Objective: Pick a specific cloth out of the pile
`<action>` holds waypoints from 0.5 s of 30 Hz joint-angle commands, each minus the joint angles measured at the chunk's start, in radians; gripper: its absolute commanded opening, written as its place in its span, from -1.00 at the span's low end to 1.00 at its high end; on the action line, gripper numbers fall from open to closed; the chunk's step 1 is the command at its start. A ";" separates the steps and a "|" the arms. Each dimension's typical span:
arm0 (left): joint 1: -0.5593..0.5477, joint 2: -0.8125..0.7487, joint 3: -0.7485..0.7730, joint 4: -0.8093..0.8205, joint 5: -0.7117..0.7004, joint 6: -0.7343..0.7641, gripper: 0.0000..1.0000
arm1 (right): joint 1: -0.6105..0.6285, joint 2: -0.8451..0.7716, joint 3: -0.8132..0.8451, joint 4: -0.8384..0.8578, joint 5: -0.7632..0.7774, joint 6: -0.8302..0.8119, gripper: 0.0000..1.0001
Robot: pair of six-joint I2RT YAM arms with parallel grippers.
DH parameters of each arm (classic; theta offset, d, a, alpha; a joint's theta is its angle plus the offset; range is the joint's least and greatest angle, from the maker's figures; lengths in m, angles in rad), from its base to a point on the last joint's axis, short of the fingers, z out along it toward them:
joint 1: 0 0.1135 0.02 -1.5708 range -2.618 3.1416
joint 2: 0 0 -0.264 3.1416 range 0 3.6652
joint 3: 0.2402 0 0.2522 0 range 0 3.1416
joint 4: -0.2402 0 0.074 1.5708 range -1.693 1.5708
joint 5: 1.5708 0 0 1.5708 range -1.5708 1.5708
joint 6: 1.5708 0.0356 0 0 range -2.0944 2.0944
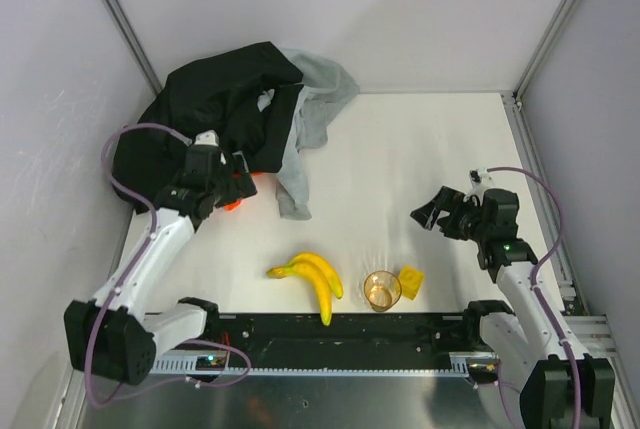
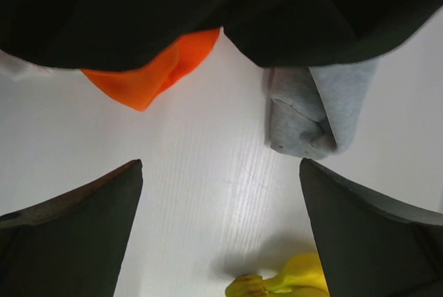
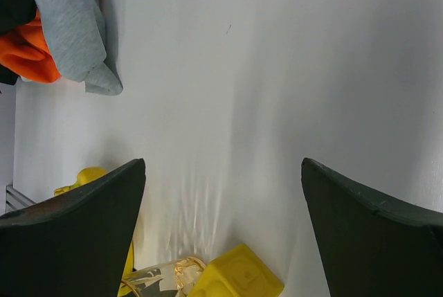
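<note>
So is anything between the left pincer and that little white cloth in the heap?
Yes. The black garment lies over most of the white cloth; only a sliver peeks from its folds in the top view. The left pincer, open, hovers at the garment's near edge by the orange cloth, so those folds are in the way.

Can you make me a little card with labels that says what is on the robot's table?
pile: black garment, grey cloth and orange cloth, heaped at the far left of the table
white cloth: probably the small white scrap showing among the black folds
left gripper: open, at the pile's near edge, holding nothing
right gripper: open, over bare table, holding nothing
near edge: bananas, cup, yellow block
</note>
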 commanded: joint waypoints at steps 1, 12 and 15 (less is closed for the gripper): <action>0.008 0.095 0.109 -0.088 -0.090 0.061 0.99 | 0.008 0.006 0.005 0.037 -0.014 0.013 0.99; 0.203 0.228 0.162 -0.091 0.102 0.068 0.99 | 0.022 0.012 0.005 0.027 0.011 0.009 0.99; 0.265 0.281 0.183 -0.092 0.152 0.070 0.99 | 0.028 0.028 0.005 0.032 0.010 0.011 0.99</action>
